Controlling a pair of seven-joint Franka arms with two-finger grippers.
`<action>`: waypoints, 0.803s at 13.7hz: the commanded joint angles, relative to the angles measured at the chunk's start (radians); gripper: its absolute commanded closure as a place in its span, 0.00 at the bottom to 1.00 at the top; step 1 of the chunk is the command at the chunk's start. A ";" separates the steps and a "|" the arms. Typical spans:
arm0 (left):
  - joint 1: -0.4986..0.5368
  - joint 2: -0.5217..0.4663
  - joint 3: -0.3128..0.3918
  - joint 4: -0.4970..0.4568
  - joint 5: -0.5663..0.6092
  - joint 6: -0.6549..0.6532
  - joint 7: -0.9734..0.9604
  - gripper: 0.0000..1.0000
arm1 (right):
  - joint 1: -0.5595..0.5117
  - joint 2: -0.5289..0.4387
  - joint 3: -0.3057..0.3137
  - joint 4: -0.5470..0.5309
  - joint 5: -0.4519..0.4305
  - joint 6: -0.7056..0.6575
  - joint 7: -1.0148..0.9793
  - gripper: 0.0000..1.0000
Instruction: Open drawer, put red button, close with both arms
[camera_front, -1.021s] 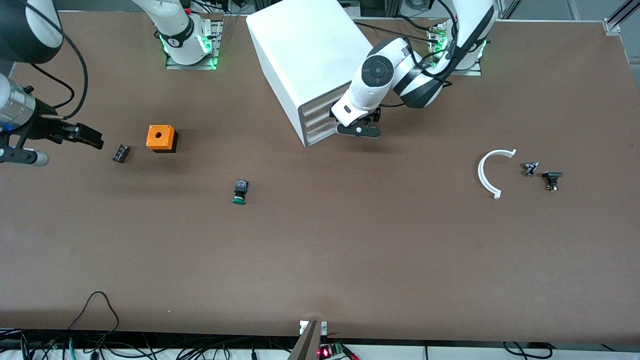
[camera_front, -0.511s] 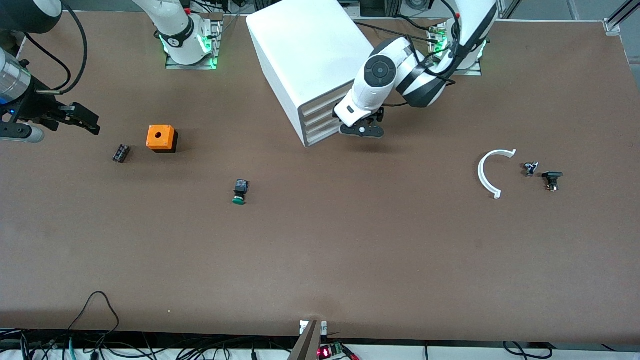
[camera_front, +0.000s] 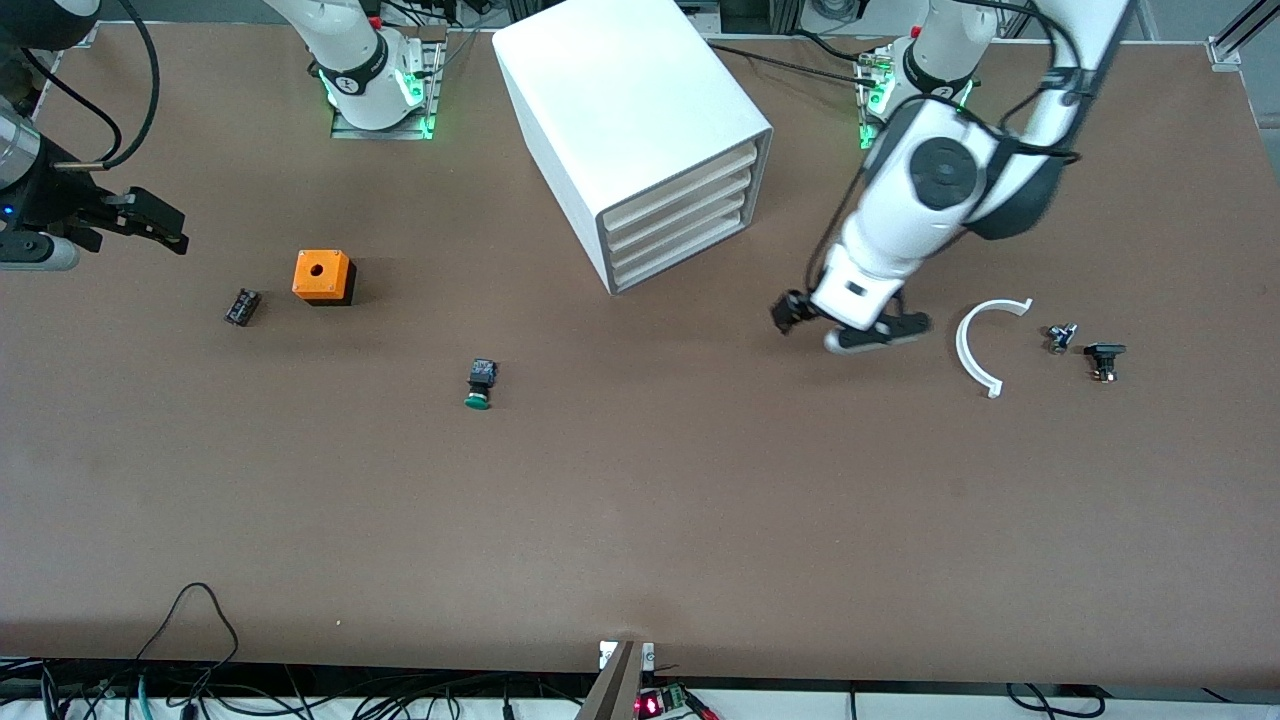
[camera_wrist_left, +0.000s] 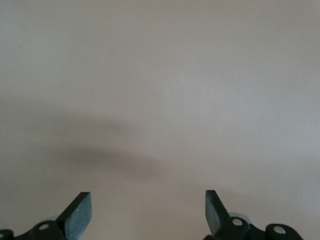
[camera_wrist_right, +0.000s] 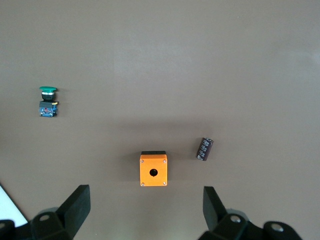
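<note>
The white cabinet (camera_front: 620, 90) stands at the back middle of the table, and all four cream drawer fronts (camera_front: 680, 215) sit flush and shut. The red button shows in no view. My left gripper (camera_front: 838, 326) is open and empty, well above bare table between the cabinet and a white arc piece (camera_front: 975, 345). The left wrist view shows only its gripper (camera_wrist_left: 148, 210) over bare table. My right gripper (camera_front: 163, 228) is open and empty at the right arm's end of the table. In the right wrist view that gripper (camera_wrist_right: 147, 210) hangs above the orange box (camera_wrist_right: 153, 170).
The orange box with a hole (camera_front: 322, 276) and a small black part (camera_front: 241, 306) lie toward the right arm's end. A green-capped button (camera_front: 480, 384) lies nearer the front camera; it also shows in the right wrist view (camera_wrist_right: 48, 101). Two small dark parts (camera_front: 1103, 358) lie beside the arc.
My left gripper has left the cabinet's drawer fronts and swung toward the left arm's end, over the table by the white arc. My right gripper has drawn back a little.
</note>
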 joint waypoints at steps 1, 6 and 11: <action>-0.009 -0.046 0.097 0.047 -0.013 -0.055 0.017 0.00 | -0.005 -0.007 -0.004 0.005 0.019 -0.022 0.016 0.00; -0.006 -0.054 0.254 0.245 -0.028 -0.366 0.465 0.00 | -0.004 -0.019 -0.010 -0.002 0.022 -0.034 0.013 0.00; -0.006 -0.067 0.376 0.412 -0.019 -0.613 0.702 0.00 | -0.004 -0.027 -0.008 -0.004 0.022 -0.036 0.014 0.00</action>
